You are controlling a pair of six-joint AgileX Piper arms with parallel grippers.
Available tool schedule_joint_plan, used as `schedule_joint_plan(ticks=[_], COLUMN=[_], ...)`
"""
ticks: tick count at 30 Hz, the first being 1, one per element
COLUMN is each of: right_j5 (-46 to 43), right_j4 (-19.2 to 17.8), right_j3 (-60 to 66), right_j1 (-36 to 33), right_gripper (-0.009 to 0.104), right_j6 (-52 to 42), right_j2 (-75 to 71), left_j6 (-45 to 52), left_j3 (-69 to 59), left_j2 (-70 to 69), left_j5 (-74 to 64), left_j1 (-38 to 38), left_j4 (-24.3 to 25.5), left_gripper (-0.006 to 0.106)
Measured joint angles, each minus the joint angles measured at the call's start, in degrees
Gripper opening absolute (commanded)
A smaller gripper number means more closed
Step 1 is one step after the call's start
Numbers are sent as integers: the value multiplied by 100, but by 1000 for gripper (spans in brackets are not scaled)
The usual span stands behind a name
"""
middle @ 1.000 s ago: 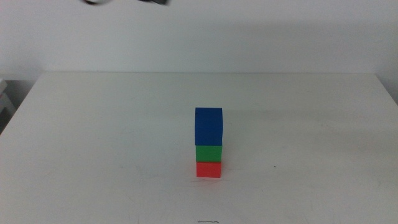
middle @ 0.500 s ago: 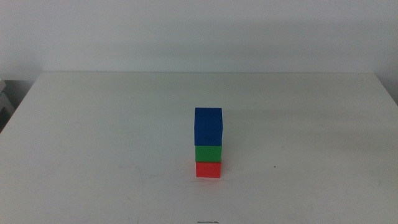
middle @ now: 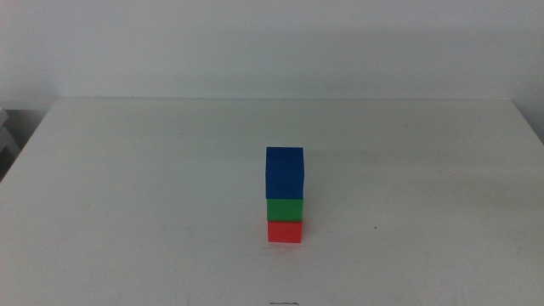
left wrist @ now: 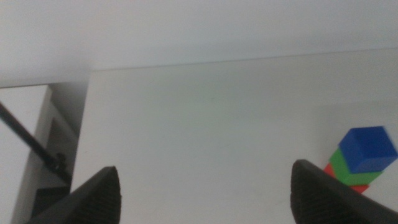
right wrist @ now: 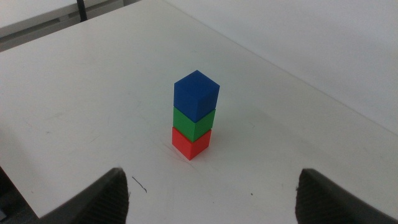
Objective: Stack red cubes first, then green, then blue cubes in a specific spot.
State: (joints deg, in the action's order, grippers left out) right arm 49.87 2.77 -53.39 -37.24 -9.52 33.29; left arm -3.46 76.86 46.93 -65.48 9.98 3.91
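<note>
Red cube [middle: 285, 232] sits on the white table [middle: 127, 187] near its middle, green cube [middle: 285, 210] on it, blue cube [middle: 285, 172] topmost (squarely stacked). Left gripper [left wrist: 205, 193] and right gripper [right wrist: 211, 196] hang well apart, spread wide, empty.

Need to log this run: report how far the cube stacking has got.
Done: the red cube sits on the table, the green cube on it, the blue cube on top. In hand: nothing; the left gripper and right gripper are both open, empty and apart from the stack. Left: nothing visible.
</note>
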Motion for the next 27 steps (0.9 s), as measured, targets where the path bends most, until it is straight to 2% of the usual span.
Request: schedule_joint_plan(ticks=[6, 12, 18, 21, 27], right_j5=[0, 0, -178, -498, -1423], right_j4=[0, -6, 49, 19, -14], right_j3=[0, 15, 469, 919, 1867], right_j1=[0, 0, 47, 350, 1711], right_gripper=[94, 94, 94, 94, 94], right_j6=[0, 0, 0, 0, 0], right_j2=[0, 0, -76, -260, -1032], left_j6=[0, 0, 0, 0, 0], left_j3=[-461, -1137, -2273, -3031, -4687], left_j2=[-363, -829, -1556, -2003, -3040], left_j5=[12, 95, 1159, 2136, 4150], left_j1=[0, -2, -2, -2, -2], left_j4=[274, 244, 233, 233, 68], left_gripper=[94, 94, 94, 94, 94])
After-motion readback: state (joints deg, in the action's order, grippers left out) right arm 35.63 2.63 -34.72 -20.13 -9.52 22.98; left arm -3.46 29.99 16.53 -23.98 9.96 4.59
